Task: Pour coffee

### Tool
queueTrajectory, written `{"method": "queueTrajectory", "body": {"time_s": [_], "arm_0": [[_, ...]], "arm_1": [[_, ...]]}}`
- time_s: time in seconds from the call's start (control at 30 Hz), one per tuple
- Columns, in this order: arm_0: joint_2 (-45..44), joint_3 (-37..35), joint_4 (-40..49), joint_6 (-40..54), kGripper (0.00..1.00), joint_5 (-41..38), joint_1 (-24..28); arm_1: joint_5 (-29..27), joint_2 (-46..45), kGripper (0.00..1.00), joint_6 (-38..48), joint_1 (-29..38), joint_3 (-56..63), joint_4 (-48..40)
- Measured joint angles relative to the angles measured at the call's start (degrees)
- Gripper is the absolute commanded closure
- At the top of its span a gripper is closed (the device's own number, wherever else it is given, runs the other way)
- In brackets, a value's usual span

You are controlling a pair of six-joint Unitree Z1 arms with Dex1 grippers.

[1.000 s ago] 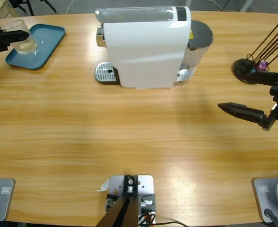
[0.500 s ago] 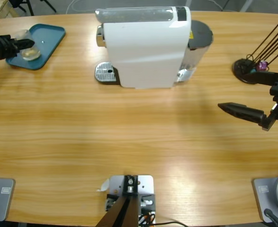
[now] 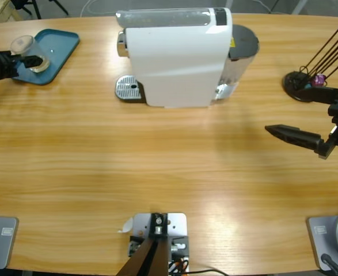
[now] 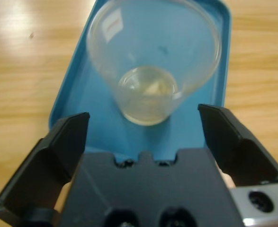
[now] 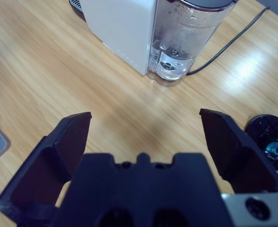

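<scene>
Left gripper [image 4: 143, 127] jaws wide, coffee [image 4: 147, 97] in tumbler [image 4: 153, 52] just ahead btwn them.

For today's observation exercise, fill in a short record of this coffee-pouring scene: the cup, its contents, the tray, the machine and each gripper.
cup: small clear plastic tumbler, upright on the tray
contents: shallow pale yellowish coffee at its base
tray: teal rounded rectangular tray, at the table's far corner
machine: white boxy coffee machine, with a clear water tank
left gripper: open, cup between its jaws
right gripper: open, empty
</scene>
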Motion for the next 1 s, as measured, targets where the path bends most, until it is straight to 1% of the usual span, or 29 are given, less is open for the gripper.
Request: {"method": "queueTrajectory", "body": {"time_s": [0.13, 0.23, 0.3, 0.37, 0.43, 0.53, 0.6, 0.67, 0.73, 0.87, 0.97, 1.0], "arm_0": [[-8.48, 0.83, 5.96, -0.72, 0.004, 0.39, -0.19], [-18.76, 0.73, 12.71, -1.39, 0.004, 0.39, -1.23], [-26.56, 0.02, 18.55, -1.51, 0.004, 0.39, -2.94], [-33.47, -0.41, 23.75, -1.70, 0.004, 0.39, -6.76], [-39.51, -0.32, 27.77, -2.89, 0.000, 0.39, -12.40], [-45.58, 2.65, 29.55, -6.05, 0.005, 0.39, -21.57], [-47.46, 6.50, 29.85, -7.47, 0.017, -0.10, -26.82], [-47.73, 8.17, 29.86, -7.56, 0.034, -1.70, -30.68], [-47.47, 8.27, 29.73, -7.56, 0.101, -2.66, -33.46], [-44.59, 8.27, 29.73, -7.55, 0.101, -2.97, -36.82], [-44.32, 8.27, 29.73, -7.12, 0.106, -3.45, -37.65], [-44.68, 8.29, 29.73, -6.42, 0.127, -3.56, -37.72]], "arm_1": [[0.00, 0.00, 0.000, 0.00, 0.00, 0.00, -0.01], [0.00, 0.01, 0.000, 0.01, 0.00, 0.00, -0.04], [0.00, 0.02, 0.000, 0.01, 0.00, 0.01, -0.10], [0.00, 0.07, 0.000, 0.01, 0.00, 0.01, -0.19], [0.01, 0.45, 0.000, 0.01, 0.00, 0.02, -0.32], [0.01, 2.44, 0.000, 0.01, 0.00, 0.02, -0.73], [0.18, 4.56, 0.000, 0.00, 0.00, 0.02, -0.85], [0.43, 6.30, 0.000, 0.00, 0.00, 0.02, -0.96], [0.59, 7.57, 0.000, 0.00, 0.00, 0.02, -1.15], [0.63, 8.18, 0.000, 0.00, 0.00, 0.03, -2.18], [0.63, 8.18, 0.000, 0.00, 0.00, 0.04, -2.59], [0.63, 8.18, 0.000, 0.00, 0.00, 0.05, -2.62]]}}
